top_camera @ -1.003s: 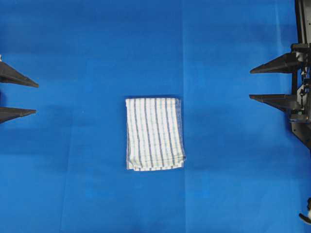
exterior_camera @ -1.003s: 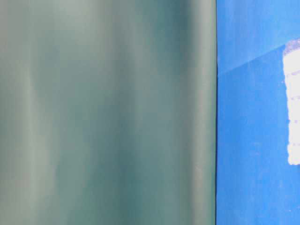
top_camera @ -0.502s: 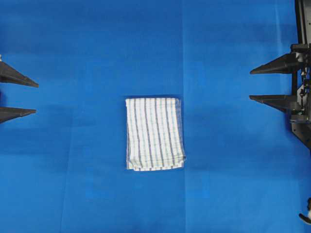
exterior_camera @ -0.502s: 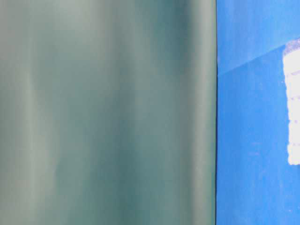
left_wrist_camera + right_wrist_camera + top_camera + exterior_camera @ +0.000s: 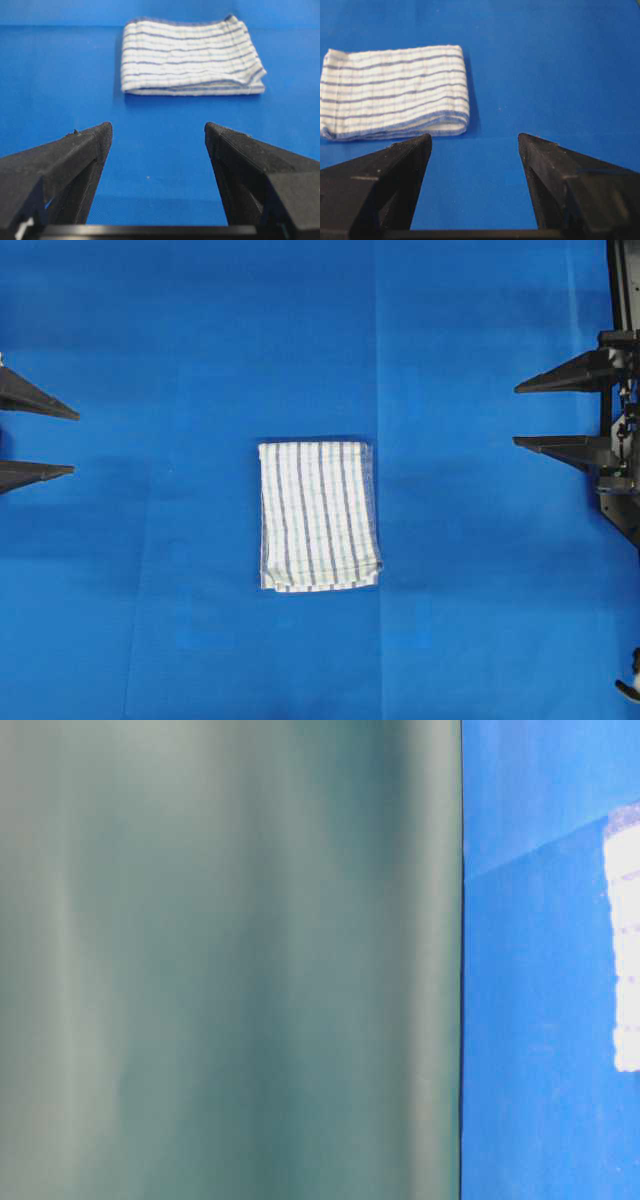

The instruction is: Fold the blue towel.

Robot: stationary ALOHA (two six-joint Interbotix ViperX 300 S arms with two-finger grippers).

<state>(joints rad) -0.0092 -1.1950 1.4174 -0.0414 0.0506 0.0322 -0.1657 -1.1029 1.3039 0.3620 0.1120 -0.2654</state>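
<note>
Blue table covering point(image 5: 150, 590) bears folded blue-striped white towel point(image 5: 319, 516); both grippers' fingers point(image 5: 40, 401) spread wide, empty.

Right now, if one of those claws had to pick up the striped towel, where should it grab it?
Probably at a corner of the blue-striped white towel on its layered bottom edge, coming down from above. It lies flat and folded on the table covering, so only edges give purchase. Both the left gripper and right gripper stand open, well clear.
</note>
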